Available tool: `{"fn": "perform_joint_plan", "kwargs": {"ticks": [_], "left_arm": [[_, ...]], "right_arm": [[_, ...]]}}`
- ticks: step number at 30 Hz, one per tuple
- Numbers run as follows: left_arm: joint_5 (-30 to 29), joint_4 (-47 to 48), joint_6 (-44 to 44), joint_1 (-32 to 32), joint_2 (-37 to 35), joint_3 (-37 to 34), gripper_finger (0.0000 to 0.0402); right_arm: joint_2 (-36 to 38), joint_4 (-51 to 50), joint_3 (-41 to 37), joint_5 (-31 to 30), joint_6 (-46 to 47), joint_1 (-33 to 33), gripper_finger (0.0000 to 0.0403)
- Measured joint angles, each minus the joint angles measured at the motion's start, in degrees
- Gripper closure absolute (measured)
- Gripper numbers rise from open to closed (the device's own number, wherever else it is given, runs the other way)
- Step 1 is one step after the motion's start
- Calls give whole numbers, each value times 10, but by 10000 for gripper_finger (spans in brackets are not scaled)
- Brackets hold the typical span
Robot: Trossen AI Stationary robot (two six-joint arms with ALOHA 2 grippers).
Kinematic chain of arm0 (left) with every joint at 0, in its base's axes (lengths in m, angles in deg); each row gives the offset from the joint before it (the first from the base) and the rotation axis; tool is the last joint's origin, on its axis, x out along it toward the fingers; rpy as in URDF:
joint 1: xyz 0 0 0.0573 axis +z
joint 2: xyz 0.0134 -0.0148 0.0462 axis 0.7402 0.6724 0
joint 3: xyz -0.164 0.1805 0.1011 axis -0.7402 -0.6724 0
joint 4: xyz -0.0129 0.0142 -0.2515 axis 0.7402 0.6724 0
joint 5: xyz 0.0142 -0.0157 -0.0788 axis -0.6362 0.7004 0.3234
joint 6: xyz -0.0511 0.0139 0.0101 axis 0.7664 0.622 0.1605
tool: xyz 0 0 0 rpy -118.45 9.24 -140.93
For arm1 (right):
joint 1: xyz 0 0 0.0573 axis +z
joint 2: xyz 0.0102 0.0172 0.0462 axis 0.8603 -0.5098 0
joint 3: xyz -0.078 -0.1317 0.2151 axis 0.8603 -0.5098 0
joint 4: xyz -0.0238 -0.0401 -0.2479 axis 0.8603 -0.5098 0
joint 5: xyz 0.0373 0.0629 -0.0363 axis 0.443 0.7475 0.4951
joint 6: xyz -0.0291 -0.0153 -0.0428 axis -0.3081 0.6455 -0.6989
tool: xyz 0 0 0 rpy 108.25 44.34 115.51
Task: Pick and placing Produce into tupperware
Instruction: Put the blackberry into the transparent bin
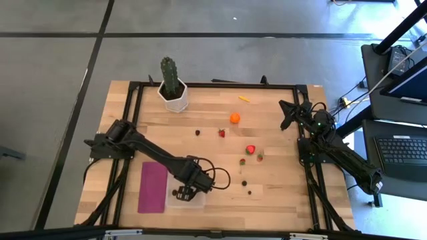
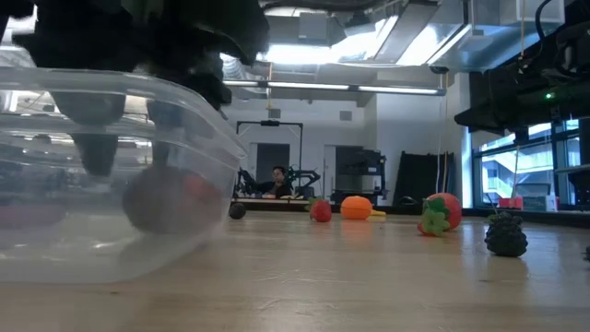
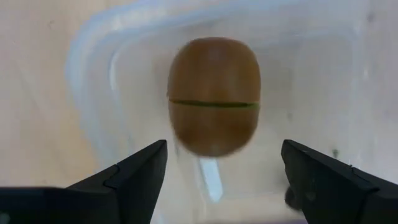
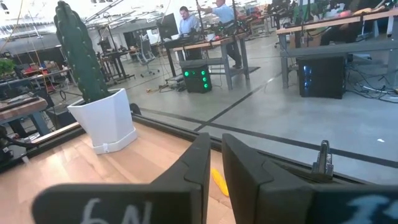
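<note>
The clear tupperware [image 1: 168, 200] sits near the table's near edge and fills the left of the low view [image 2: 212, 138]. The brown kiwi [image 3: 214, 96] lies inside it [image 2: 161, 198]. My left gripper [image 1: 183, 193] hangs open above the tub, its fingers on either side of the kiwi [image 3: 224, 152] without touching it. On the wood lie the orange ball [image 1: 235, 118], strawberries [image 1: 250, 149] [image 1: 222, 133], dark berries [image 1: 243, 181] and the thin yellow piece [image 1: 244, 99]. My right gripper [image 1: 285, 110] waits shut [image 4: 214, 155] at the far right.
A flat magenta rectangle [image 1: 153, 187] lies just left of the tub. The green cactus in its white pot [image 1: 172, 83] stands at the far edge. A black frame borders the table. Bare wood lies between the tub and the scattered fruit.
</note>
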Motion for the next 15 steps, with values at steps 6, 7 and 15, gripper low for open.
{"fn": "perform_joint_plan", "kwargs": {"ticks": [6,7,15], "left_arm": [[-1,6,-7,10,-74,0,93],[-3,6,-9,14,-88,0,93],[-146,4,-33,91,-167,1,93]], "right_arm": [[0,0,0,0,0,0,357],[0,0,0,0,0,0,357],[0,0,0,0,1,0,357]]}}
